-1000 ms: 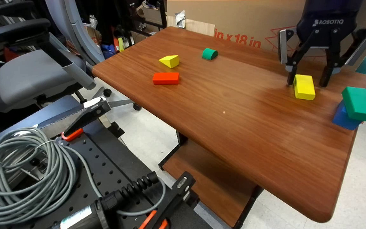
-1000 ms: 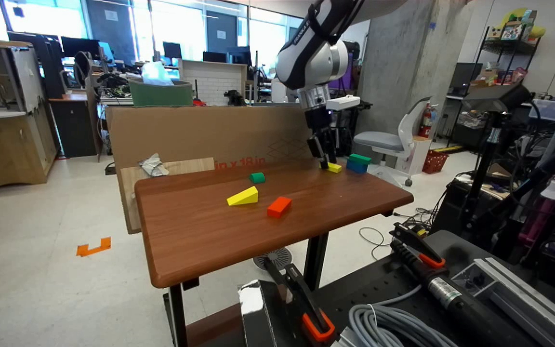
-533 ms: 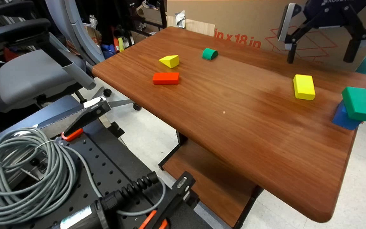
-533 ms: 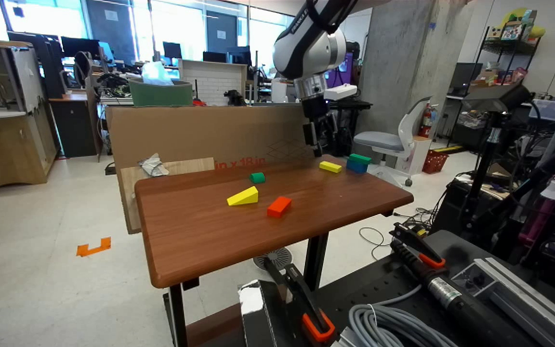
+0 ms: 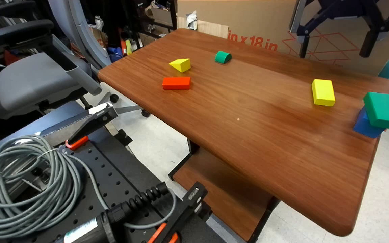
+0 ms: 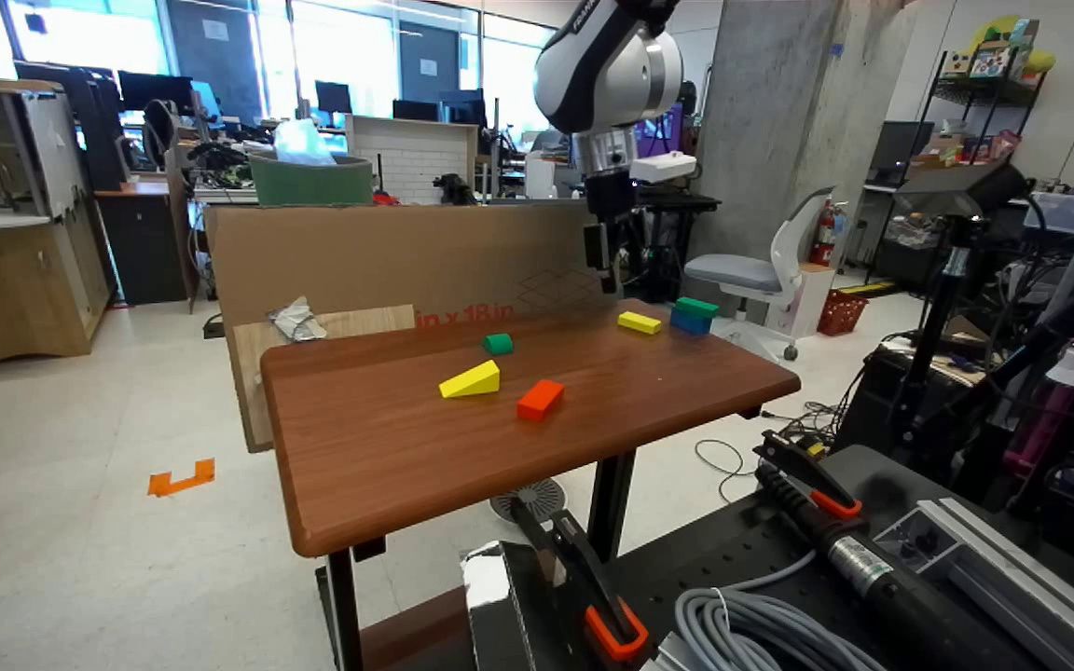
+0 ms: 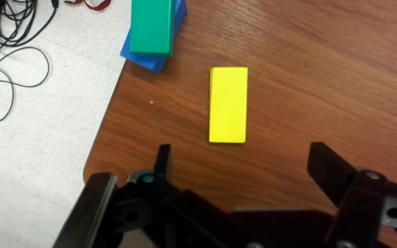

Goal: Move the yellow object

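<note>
– Where does the robot's hand [image 5: 333, 54] hang?

– Higher than the yellow block [image 5: 323, 92] and apart from it, pointing down, its two fingers [image 7: 163, 160] spread wide. Whether it is squarely over the yellow block, we cannot tell.

– And the arm [image 6: 612, 93]?

– In an exterior view it reaches down from the frame's upper edge, its lower part nearly upright, toward the yellow block's end of the table [image 5: 265, 135].

– The yellow block itself?

– Flat on the table, visible in all three views.

– Its neighbors?

– A green block [image 5: 383, 110] rests askew on a blue block [image 5: 365, 126], the pair near the yellow block, apart from it. Well apart from the yellow block, toward the table's opposite end, sit a red block [image 6: 540, 401], a yellow wedge [image 6: 474, 381] and a green half-round piece [image 6: 498, 344].
</note>
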